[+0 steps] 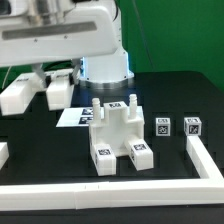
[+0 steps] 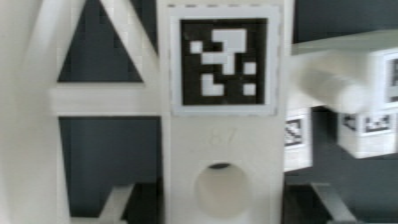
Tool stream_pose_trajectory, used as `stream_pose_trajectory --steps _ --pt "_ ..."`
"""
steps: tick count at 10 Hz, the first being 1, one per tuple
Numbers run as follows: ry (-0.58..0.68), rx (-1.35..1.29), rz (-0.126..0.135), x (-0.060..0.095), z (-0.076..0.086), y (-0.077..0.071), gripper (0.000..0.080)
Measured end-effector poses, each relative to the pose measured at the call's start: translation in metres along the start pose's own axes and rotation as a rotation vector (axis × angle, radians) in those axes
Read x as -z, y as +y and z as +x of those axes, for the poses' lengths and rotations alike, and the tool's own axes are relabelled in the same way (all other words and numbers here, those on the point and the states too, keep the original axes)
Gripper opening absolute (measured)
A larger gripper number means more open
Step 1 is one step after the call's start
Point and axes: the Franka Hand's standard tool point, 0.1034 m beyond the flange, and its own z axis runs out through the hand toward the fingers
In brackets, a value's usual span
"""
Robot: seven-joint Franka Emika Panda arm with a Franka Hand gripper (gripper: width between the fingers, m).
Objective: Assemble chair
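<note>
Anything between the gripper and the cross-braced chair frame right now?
Nothing visible. The cross-braced frame fills the wrist view up close, with no part in front of it. Other tagged chair pieces sit off to its side. The gripper holds the frame.

Chair pieces [image 1: 110, 138]: white plastic, matt, smooth flat faces. Cross-braced frame [image 2: 107, 100], close up: same matt white plastic, even surface. Tags [image 2: 222, 60]: flat black-and-white print, matt, paper-like. Counter [image 1: 40, 135]: black, matt; material unclear. Border rails [image 1: 110, 190]: white, matt, plastic-looking. Arm shell [image 1: 60, 40]: white, smooth, slightly glossier than the pieces.
</note>
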Motion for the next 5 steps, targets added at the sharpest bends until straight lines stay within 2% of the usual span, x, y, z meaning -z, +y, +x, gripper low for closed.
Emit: stream_pose_trajectory --steps 1,3,5 --pt "0.006 0.016 0.002 0.0025 0.0036 -0.0126 0.0284" --pt "0.000 0.016 0.003 -0.0010 0.0022 -0.0104 0.0284" --pt "-0.001 0.025 0.002 -0.0010 0.0031 -0.0151 0.0284"
